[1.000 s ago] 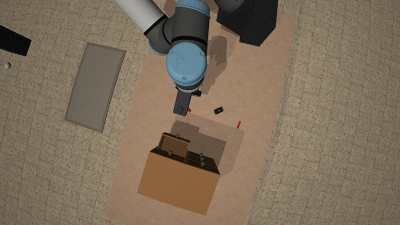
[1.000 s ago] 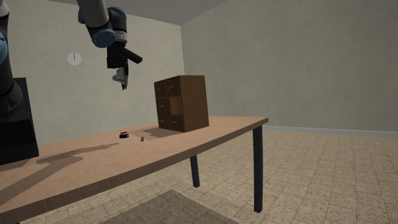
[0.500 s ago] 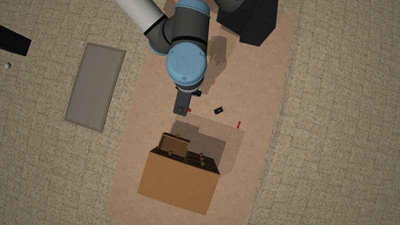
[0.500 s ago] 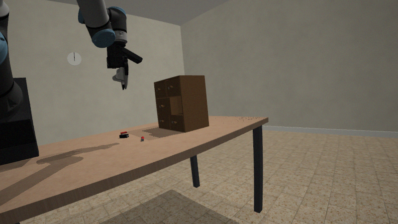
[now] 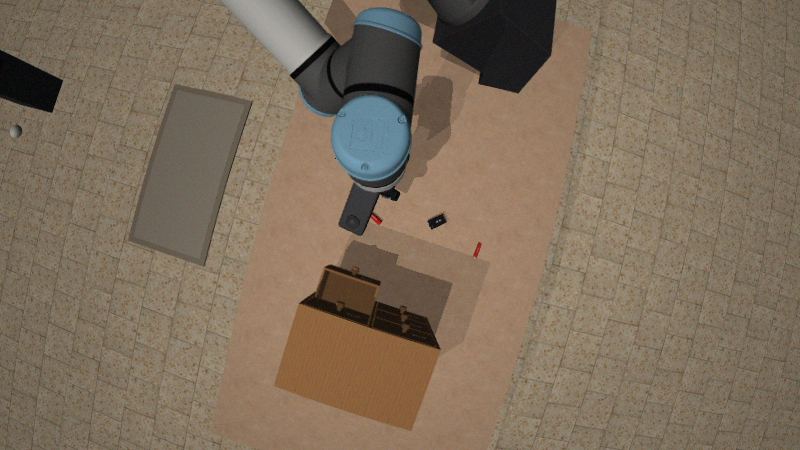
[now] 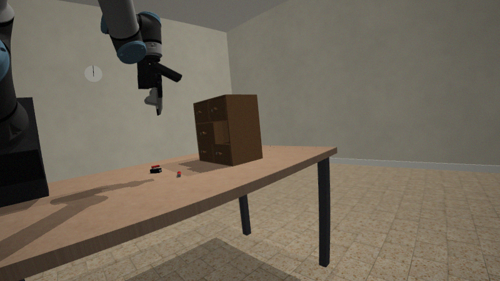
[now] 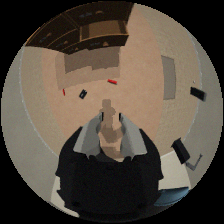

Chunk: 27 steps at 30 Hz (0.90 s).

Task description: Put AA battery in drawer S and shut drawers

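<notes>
Lying below pincer [image 6: 159,112] [image 7: 111,116], apart, red cyls. [image 5: 376,218] [image 6: 179,173] [image 7: 112,81]

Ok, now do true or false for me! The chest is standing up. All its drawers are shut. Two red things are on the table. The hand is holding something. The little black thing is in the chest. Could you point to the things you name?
The chest [image 5: 355,369] [image 6: 244,129] [image 7: 62,25] is standing up: true.
All drawers are shut: false, one drawer [image 5: 346,291] [image 6: 220,132] [image 7: 104,28] is pulled out.
Two red things [image 5: 477,250] [image 6: 179,173] [image 7: 112,81] are on the table [image 5: 503,139] [image 6: 122,206] [image 7: 140,65]: true.
The hand [image 6: 158,112] [image 7: 111,113] holds something: false, nothing is between its fingers.
The black thing [image 5: 436,221] [image 6: 155,170] [image 7: 83,94] is in the chest: false, it's on the table.
</notes>
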{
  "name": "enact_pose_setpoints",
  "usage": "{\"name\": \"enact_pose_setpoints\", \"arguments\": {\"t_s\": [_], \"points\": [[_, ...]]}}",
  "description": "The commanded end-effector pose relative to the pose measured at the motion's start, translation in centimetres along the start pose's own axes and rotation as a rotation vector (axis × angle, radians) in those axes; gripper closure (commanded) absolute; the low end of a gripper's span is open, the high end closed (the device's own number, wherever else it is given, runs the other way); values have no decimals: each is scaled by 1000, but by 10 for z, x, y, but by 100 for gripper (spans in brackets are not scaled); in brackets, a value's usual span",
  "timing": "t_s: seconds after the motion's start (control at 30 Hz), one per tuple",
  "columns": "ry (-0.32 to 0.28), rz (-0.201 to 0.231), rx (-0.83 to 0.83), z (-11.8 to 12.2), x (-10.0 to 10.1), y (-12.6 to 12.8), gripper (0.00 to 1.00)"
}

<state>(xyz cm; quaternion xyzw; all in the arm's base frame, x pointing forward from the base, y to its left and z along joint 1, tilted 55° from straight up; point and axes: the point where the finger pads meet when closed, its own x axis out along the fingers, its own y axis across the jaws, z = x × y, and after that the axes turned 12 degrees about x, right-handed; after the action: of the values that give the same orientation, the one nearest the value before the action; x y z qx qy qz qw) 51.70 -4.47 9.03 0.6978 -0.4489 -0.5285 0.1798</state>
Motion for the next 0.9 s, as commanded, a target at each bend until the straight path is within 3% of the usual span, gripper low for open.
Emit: {"name": "enact_pose_setpoints", "arguments": {"t_s": [0.0, 0.23, 0.3, 0.8, 0.87], "points": [[-1, -2, 145, -8, 12, -3, 80], [-5, -5, 479, -24, 41, -6, 80], [-5, -5, 479, -24, 41, -6, 80], [-6, -4, 1326, -45, 122, -9, 80], [-6, -4, 1326, -45, 122, -9, 80]]}}
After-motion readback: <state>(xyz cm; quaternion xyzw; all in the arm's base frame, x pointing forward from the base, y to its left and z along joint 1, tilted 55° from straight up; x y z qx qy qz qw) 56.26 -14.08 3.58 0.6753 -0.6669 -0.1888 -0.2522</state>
